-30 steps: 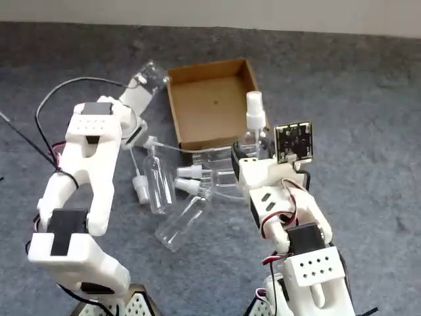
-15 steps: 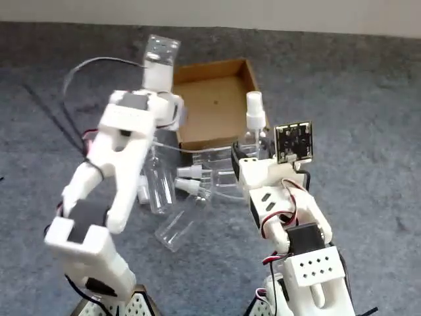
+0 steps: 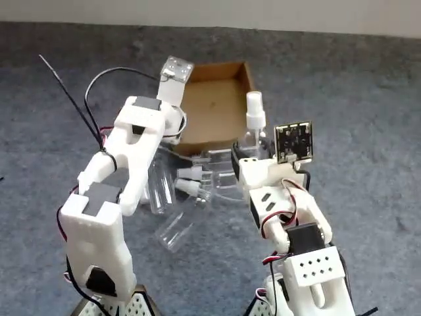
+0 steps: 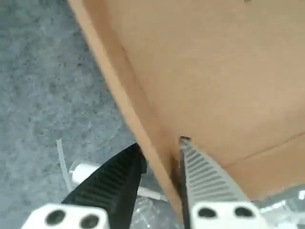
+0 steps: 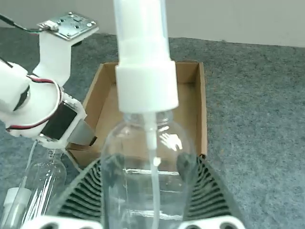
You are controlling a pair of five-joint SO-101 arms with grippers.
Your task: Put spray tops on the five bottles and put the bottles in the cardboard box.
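At the right gripper (image 5: 145,164): closed round the belly of a clear bottle (image 5: 138,143), held upright with its spray top (image 5: 143,71) already seated on the neck, just outside the near right corner of the cardboard box (image 3: 210,66). Across at the left gripper (image 4: 161,148): parted only narrowly and set astride the box's left wall close to the near corner, pale finger inside, black finger outside. Seems short of a true pinch, though hard to say from so close. Farther out, on the grey carpet (image 3: 368,131) between the two arms: loose bottles (image 3: 181,224) lying on their sides, with loose spray tops (image 3: 191,172) beside them, dip tubes trailing. No bottle inside the box yet. As for handling, judged light, thin-walled and slick — likely to dent or squirt free under a hard squeeze, so best taken round the belly, with the neck left clear for a top. Better to grip a spray top by its stiff collar than by the thin, bendy tube. Probably a touch top-heavy once capped, so worth lowering right down to the box floor rather than dropping. Light card too, apt to slide on the carpet unless steadied at the wall.
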